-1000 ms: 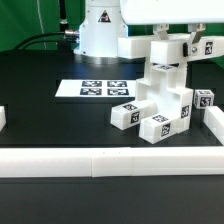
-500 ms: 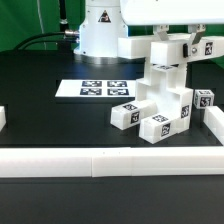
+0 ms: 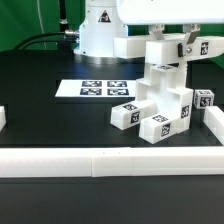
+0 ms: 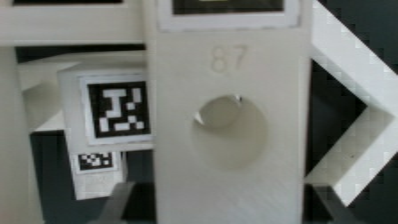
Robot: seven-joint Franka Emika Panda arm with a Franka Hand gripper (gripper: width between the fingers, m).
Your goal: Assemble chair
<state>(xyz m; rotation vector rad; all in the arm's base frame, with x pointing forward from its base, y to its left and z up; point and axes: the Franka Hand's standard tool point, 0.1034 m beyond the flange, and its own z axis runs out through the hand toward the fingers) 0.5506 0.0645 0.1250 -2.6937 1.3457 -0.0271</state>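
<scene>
The chair stands partly joined at the exterior view's right, a stack of chunky white tagged pieces. My gripper is at its top, shut on a level white slab stamped "87" with a round dimple. In the wrist view the slab fills the space between my grey fingers. My gripper holds it by both sides. A tagged chair piece and a corner of the white border wall lie behind the slab. A tagged block juts from the chair's base.
The marker board lies flat on the black table left of the chair. A low white border wall runs along the front, with ends at the left and right. A small tagged post stands by the right wall.
My gripper and the slab it holds have shifted only very slightly. The chair stack, loose pieces and marker board have not moved.
</scene>
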